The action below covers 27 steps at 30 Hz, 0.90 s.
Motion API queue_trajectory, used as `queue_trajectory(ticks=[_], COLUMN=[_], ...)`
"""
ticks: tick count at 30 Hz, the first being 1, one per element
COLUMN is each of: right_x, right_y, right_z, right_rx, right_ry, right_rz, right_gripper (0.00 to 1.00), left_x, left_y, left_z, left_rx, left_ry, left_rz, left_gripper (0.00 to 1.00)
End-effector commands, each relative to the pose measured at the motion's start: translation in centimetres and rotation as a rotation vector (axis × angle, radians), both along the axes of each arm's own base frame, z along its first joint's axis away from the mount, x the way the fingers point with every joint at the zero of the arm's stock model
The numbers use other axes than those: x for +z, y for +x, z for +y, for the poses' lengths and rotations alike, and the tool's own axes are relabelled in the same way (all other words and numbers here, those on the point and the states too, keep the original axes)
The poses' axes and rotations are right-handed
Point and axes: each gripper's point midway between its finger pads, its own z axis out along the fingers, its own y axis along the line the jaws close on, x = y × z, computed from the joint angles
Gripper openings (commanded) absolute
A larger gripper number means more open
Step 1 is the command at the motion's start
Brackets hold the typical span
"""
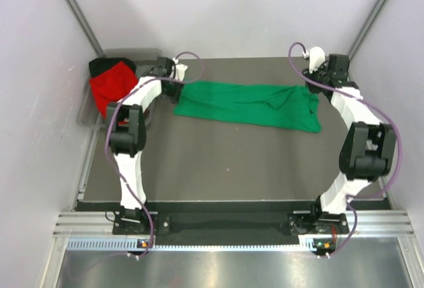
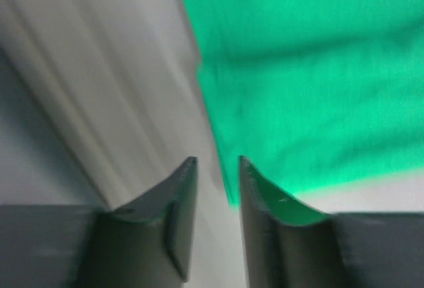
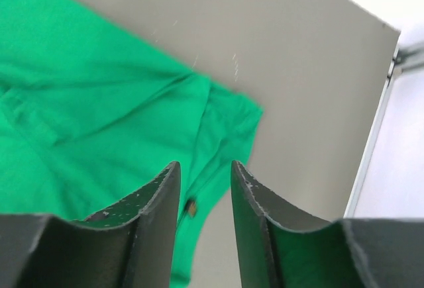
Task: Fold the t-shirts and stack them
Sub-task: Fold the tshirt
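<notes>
The green t-shirt (image 1: pixel 248 106) lies flat on the far half of the table (image 1: pixel 218 169) as a long, narrow band that runs across the table from left to right. Its near edge slants slightly, and there are loose wrinkles and an overlapping fold toward its right end.

The left gripper (image 2: pixel 218 162) hangs at the far left of the table, over the left end of this shirt. Its 2 fingers (image 2: pixel 182 195) are parted by a narrow gap. Bare table surface shows through the gap, and so do the edge and corner of the cloth. Nothing is pinched. This wrist view is blurred, so finer detail of the cloth cannot be made out.

The right gripper (image 3: pixel 204 165) hangs at the far right of the table, above the right end of the same shirt. Its 2 fingers (image 3: pixel 156 202) are likewise slightly apart and hold nothing. Below the gap lie a sleeve (image 3: pixel 225 126) and a small dark mark on the fabric, with grey table beyond.

At the far left corner of the table stands the grey bin (image 1: pixel 85 114). The red t-shirt (image 1: pixel 112 89) is bunched inside it and drapes over its rim, and the black t-shirt (image 1: pixel 99 65) shows behind the red one on the side away from the arms. Neither of these 2 is folded.
</notes>
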Motion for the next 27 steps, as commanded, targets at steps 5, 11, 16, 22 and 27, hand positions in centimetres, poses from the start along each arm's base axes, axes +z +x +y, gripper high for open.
queue_trajectory(ticks=[5,11,16,22,27], right_x=[6.3,0.3,-3.4,-4.7,-6.4], right_y=[-4.3,-8.3,-11.3,-12.5,-13.5], right_z=[1.5,1.6,0.2,-1.6,-2.3], right_rx=[0.053,0.151,0.163,0.129,0.121], right_ry=[0.056,-0.029,-0.069,-0.053,-0.038], right_rz=[-0.136,0.06,0.19,0.245,0.315], right_gripper=[0.38,0.38,0.4,0.41,0.41], left_x=[8.6,4.5,2.4,1.0,0.1], left_y=[-1.6,-4.1,-5.6,-5.9,-5.1], left_z=[-0.2,-0.2,0.0,-0.5,-0.6], left_rx=[-0.028,-0.155,-0.228,-0.274,-0.27], left_ry=[-0.063,-0.01,0.021,0.004,0.003], left_rz=[-0.29,-0.113,-0.067,-0.016,0.016], left_gripper=[0.46,0.5,0.51,0.51,0.51])
